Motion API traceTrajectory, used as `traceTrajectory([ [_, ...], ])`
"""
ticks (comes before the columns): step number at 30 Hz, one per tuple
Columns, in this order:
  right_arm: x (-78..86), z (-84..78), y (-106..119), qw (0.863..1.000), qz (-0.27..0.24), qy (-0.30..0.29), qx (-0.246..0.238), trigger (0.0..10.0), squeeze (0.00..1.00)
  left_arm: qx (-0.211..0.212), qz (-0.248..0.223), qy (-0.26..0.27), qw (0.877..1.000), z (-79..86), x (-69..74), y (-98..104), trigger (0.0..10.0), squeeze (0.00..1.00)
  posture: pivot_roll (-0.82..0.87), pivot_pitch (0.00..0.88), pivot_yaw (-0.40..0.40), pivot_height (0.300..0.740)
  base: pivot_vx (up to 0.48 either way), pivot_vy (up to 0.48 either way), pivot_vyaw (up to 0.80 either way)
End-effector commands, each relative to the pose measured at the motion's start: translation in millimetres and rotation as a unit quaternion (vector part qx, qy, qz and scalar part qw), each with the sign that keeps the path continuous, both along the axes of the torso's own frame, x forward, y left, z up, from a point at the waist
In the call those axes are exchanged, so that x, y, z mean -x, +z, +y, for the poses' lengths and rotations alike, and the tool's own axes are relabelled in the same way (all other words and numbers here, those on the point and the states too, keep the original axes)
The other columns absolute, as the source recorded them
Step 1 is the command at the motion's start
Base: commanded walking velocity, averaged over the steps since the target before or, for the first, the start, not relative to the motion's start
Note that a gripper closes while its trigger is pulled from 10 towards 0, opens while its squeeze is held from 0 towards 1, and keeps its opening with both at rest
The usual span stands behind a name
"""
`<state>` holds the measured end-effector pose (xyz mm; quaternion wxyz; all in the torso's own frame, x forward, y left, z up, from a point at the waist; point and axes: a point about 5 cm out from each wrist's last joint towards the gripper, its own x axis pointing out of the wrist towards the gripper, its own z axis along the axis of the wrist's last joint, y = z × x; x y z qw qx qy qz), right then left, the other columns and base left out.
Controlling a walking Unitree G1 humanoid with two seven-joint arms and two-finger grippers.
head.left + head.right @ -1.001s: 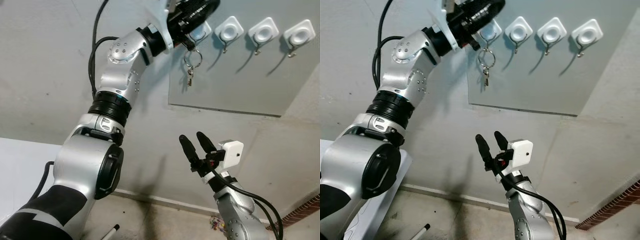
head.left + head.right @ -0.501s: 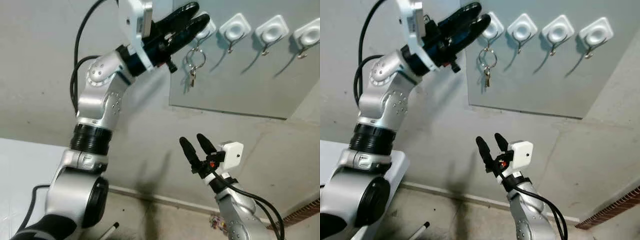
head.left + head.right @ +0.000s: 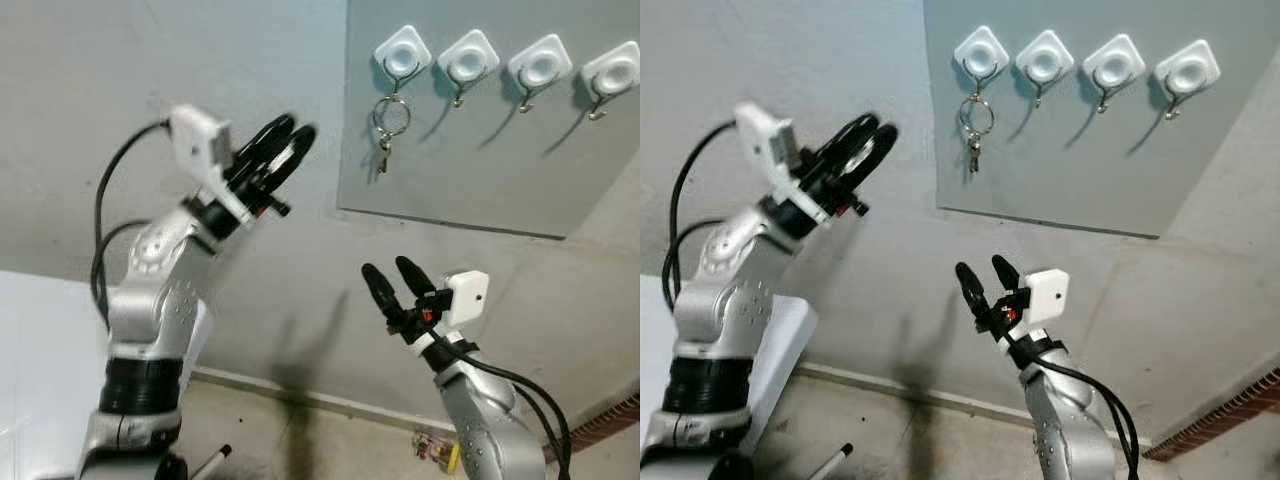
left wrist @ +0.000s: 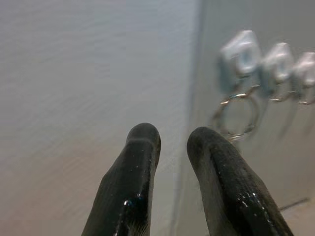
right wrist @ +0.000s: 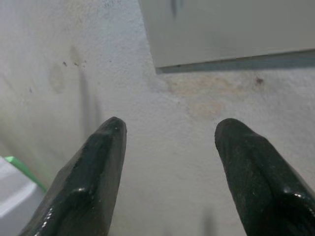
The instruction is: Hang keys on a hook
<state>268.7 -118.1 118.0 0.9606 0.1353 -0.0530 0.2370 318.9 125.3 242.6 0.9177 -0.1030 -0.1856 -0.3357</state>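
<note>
A pale plaster wall [image 3: 120, 60] is filling the background, and fixed to it is a flat grey panel [image 3: 480, 170] that is serving as the landmark here. Along the top of the panel four white square hook mounts are sitting in a row, each with a small metal hook below it. The keys [image 3: 386, 128] are hanging from the hook [image 3: 400, 58] nearest the panel's left edge: a metal ring is looped over that hook and a small key is dangling under it, flat against the panel's upper left corner. The other three hooks [image 3: 535, 65] are carrying nothing. The left arm [image 3: 150, 300] is rising beside the panel, off its left edge, and the left gripper [image 3: 285, 142] is pointing toward the keys from just outside that edge, apart from the ring, with its two black fingers [image 4: 135, 182] standing a narrow gap apart and holding nothing. The right arm [image 3: 480, 420] is coming up from below the panel, and the right gripper [image 3: 395, 280] is hovering under the panel's lower edge, well below the keys, with its fingers [image 5: 93, 177] spread wide and empty, aimed at the bare wall beneath the panel's lower left corner. Far beneath the panel, a white pen-like object [image 3: 212, 460] with a black tip is lying on the floor [image 3: 300, 440].
</note>
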Motion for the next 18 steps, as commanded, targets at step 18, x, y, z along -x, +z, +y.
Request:
traceTrajectory([
  [18,-22.7,-27.0,-16,0.990,0.029,-0.111,0.081,10.0,0.00,-0.102,0.196,0.235,0.947,-11.2,6.8,-105,10.0,0.00,0.04,0.035,-0.040,0.740,0.000,0.000,0.00],
])
